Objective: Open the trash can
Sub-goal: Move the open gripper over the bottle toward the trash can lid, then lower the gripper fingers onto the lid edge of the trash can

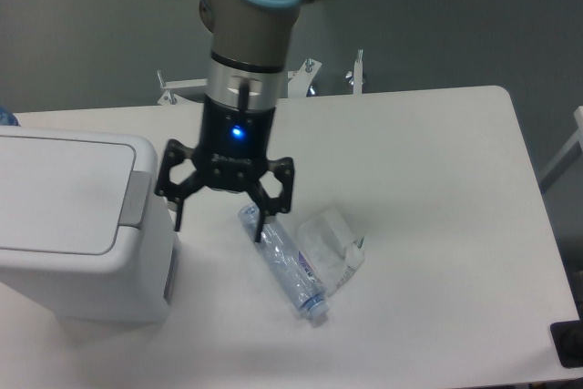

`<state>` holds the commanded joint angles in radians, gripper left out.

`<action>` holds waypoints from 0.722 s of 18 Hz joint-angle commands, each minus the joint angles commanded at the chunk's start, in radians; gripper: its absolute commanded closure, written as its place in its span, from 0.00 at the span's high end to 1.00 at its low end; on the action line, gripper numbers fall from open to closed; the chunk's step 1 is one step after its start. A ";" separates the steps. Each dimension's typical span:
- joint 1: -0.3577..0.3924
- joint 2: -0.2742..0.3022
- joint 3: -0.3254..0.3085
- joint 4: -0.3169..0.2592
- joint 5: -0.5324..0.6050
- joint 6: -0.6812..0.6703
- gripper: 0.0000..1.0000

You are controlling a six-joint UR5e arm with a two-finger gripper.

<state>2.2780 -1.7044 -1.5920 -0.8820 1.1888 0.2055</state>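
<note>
The trash can (73, 225) is a large white box with a flat lid lying shut, standing at the table's left edge. A grey push tab (137, 199) sits on its right rim. My gripper (221, 228) hangs open just to the right of the can, its left fingertip close beside the tab and its right fingertip over the base end of a bottle. Nothing is held between the fingers.
A clear plastic bottle (284, 262) lies on the table right of the can. A crumpled clear wrapper (330, 237) and a small white tube (348, 260) lie against it. The arm's base stands behind the table's far edge.
</note>
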 joint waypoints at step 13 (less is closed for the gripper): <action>-0.028 -0.004 -0.032 0.009 0.005 -0.002 1.00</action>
<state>2.2504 -1.7089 -1.6244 -0.8729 1.1934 0.2040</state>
